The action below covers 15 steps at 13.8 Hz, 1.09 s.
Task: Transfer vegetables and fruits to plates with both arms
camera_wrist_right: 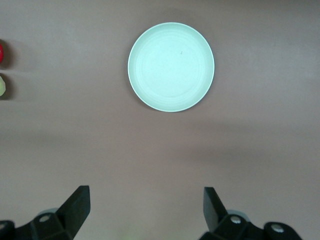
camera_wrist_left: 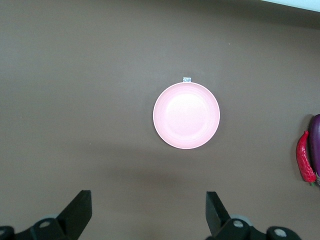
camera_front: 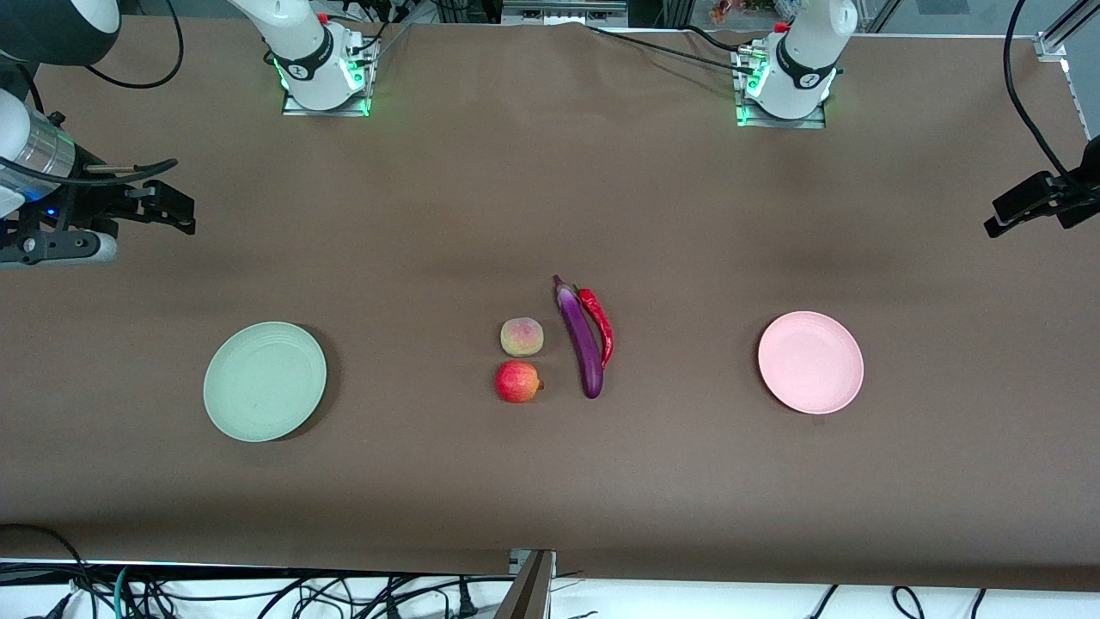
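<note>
The purple eggplant (camera_front: 581, 342) and red chili (camera_front: 599, 322) lie side by side mid-table. The peach (camera_front: 522, 336) and the red pomegranate-like fruit (camera_front: 518, 382) sit beside them, toward the right arm's end. The mint plate (camera_front: 265, 381) and the pink plate (camera_front: 810, 362) are both empty. My right gripper (camera_front: 172, 211) is open and empty, high over the table's right-arm end; its wrist view shows the mint plate (camera_wrist_right: 171, 66). My left gripper (camera_front: 1014, 211) is open and empty over the other end; its wrist view shows the pink plate (camera_wrist_left: 186, 116) and the chili (camera_wrist_left: 304, 163).
The arm bases (camera_front: 322, 64) (camera_front: 786, 73) stand along the table's edge farthest from the front camera. Cables and a metal post (camera_front: 528, 585) lie along the edge nearest it. A small tag (camera_wrist_left: 187, 79) touches the pink plate's rim.
</note>
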{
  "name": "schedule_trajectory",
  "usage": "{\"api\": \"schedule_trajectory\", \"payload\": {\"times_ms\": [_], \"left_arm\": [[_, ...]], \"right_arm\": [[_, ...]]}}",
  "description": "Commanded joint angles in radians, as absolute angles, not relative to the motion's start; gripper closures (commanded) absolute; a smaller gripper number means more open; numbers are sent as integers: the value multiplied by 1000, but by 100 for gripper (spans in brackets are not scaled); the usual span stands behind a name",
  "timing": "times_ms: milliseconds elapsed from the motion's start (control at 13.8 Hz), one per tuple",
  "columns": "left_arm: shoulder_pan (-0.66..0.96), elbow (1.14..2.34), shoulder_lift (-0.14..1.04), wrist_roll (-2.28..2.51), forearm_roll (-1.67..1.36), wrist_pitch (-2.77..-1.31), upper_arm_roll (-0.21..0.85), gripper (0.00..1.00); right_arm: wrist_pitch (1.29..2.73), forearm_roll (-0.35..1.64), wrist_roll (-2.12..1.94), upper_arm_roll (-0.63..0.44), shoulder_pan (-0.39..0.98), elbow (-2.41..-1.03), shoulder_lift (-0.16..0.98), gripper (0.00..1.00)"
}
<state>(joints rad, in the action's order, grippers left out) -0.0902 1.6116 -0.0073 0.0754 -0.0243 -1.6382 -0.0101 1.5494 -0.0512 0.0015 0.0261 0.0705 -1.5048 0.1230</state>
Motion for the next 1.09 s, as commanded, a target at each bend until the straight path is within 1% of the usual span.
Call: {"api": "schedule_trajectory", "payload": {"times_ms": [0, 145, 363, 508, 726, 1016], "left_arm": [[-97, 1582, 5, 63, -41, -1617, -8, 0], [-97, 1580, 5, 63, -41, -1617, -9, 0], [-97, 1582, 5, 63, -41, -1617, -9, 0], [-97, 1580, 5, 63, -41, -1617, -9, 0], [-97, 1582, 5, 63, -40, -1615, -9, 0], [-97, 1582, 6, 63, -40, -1615, -8, 0]], "right_arm": [[1565, -51, 8, 35, 74, -1489, 167, 0], [1566, -51, 11, 35, 74, -1486, 216, 0], [1604, -49, 5, 38, 80, -1488, 242, 0], [1623, -57, -5, 38, 110, -1486, 284, 0], [1780, -41, 17, 40, 188, -1486, 368, 0], [1955, 92, 18, 38, 265, -1486, 488, 0]]}}
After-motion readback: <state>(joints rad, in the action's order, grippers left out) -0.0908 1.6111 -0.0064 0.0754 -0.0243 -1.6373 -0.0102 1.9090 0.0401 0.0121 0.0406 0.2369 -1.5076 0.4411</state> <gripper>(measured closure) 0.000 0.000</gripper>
